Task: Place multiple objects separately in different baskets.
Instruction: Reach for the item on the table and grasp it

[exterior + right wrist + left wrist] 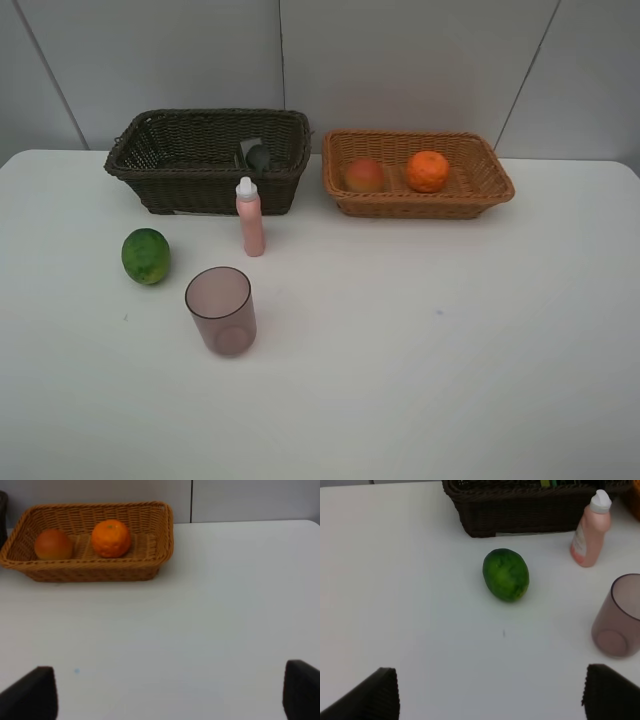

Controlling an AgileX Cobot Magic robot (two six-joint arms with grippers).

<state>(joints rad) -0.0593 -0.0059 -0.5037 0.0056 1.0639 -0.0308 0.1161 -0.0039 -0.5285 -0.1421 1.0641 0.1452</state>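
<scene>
Standing by the white surface (420,350), I see the sort is about half done. Along the far edge sit the two baskets, side by side and just apart: the dark brown wicker basket (208,160) toward the far left corner and the shallower tan wicker basket (417,172) to its right.

The tan one holds the orange (428,171) and the peach-like fruit (365,175), lying near each other. The dark one holds a dark bottle (260,158), leaning at its front wall, right of the middle. That split suggests fruit goes in one basket and containers in the other.

Three things are out on the surface, all on the left half:
- The pink bottle (250,217) with its white cap stands upright just in front of the dark basket's front wall.
- The green round fruit (146,256) lies nearer the left edge.
- The translucent mauve cup (221,310) stands mouth up, closer to the near edge than the bottle.

Neither arm shows in the high view. The left gripper (492,695) hangs with its jaws spread wide and nothing between them, looking toward the green fruit, so that seems the likely next pick. The right gripper (170,692) is equally wide and empty, over bare surface in front of the tan basket, clear of the fruit there.
</scene>
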